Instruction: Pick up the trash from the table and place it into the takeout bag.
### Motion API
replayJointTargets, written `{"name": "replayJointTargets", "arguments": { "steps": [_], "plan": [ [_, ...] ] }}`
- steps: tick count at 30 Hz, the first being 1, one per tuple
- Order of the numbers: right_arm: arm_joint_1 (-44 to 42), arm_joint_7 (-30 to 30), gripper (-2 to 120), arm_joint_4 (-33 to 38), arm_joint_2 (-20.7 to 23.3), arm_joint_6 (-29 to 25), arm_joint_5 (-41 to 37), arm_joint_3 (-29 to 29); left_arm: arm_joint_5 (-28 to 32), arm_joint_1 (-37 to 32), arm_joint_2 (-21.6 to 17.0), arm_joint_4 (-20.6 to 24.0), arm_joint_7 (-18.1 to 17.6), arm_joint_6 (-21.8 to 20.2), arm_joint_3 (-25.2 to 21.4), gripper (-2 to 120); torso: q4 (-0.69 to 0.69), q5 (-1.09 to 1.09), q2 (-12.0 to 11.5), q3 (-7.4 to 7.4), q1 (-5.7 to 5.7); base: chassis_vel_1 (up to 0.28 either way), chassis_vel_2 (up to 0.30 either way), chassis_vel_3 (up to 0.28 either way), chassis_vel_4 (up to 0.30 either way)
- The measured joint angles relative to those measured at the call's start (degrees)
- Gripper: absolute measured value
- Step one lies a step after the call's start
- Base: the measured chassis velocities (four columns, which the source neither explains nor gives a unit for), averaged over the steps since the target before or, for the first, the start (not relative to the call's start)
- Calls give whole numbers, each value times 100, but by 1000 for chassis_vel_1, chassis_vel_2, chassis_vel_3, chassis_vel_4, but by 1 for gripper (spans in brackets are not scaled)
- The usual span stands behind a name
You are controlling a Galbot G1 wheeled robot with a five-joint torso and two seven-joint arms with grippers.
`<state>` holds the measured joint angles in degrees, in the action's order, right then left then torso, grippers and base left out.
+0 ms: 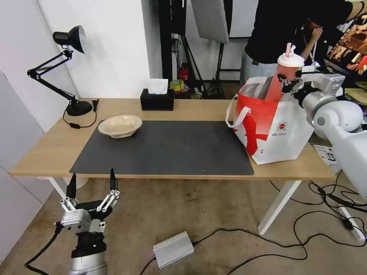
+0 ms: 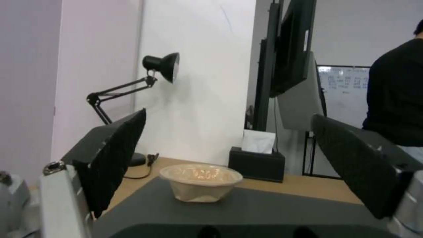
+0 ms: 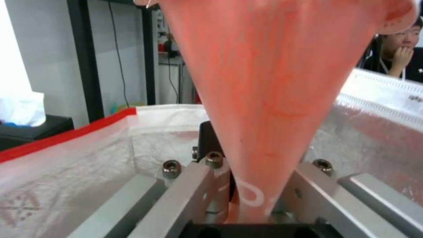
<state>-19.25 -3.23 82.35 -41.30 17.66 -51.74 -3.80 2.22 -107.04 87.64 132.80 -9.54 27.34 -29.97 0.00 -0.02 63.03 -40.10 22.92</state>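
A shallow beige pulp bowl [image 1: 119,126] [image 2: 200,181] sits at the far left corner of the dark mat on the table [image 1: 46,149]. My left gripper [image 1: 91,183] [image 2: 229,117] hangs open in front of the table's front edge, pointing up toward the bowl, nothing between its fingers [image 2: 119,158]. The white-and-red takeout bag [image 1: 275,130] stands at the right end of the table. My right gripper [image 1: 286,82] [image 3: 257,198] is shut on the red cup [image 1: 281,80] [image 3: 273,99] with the white lid. The cup is tilted, its lower part inside the bag's foil-lined mouth [image 3: 88,155].
A black tissue box [image 1: 156,100] stands at the table's back edge. A black desk lamp [image 1: 70,38] stands at the back left corner. On the floor lie a silver box [image 1: 172,248] and cables [image 1: 306,229] running off toward the right.
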Motion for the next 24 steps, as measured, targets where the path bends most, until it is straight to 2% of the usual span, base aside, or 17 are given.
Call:
{"name": "replayJointTargets", "arguments": {
  "steps": [4, 8, 14, 24],
  "plan": [
    [27, -54, 3, -61, -33, 139, 78, 99, 6, -10, 4, -4, -2, 2, -19, 100, -1, 1, 0, 0, 0, 0, 0, 0, 0],
    [140, -224, 3, -32, -36, 609, 154, 240, 11, -9, 5, 2, -3, 3, -23, 100, 0, 1, 0, 0, 0, 0, 0, 0, 0],
    [236, -322, 2, 32, -7, 913, 154, 303, 12, -22, 6, 12, -4, 9, -20, 100, 0, 1, 0, 0, 0, 0, 0, 0, 0],
    [446, -386, 2, 381, 258, 1699, 177, 394, 2, -17, 18, 12, -6, 17, 12, 100, -1, 2, 0, -1, 0, 0, 0, 0, 0]
  ]
}}
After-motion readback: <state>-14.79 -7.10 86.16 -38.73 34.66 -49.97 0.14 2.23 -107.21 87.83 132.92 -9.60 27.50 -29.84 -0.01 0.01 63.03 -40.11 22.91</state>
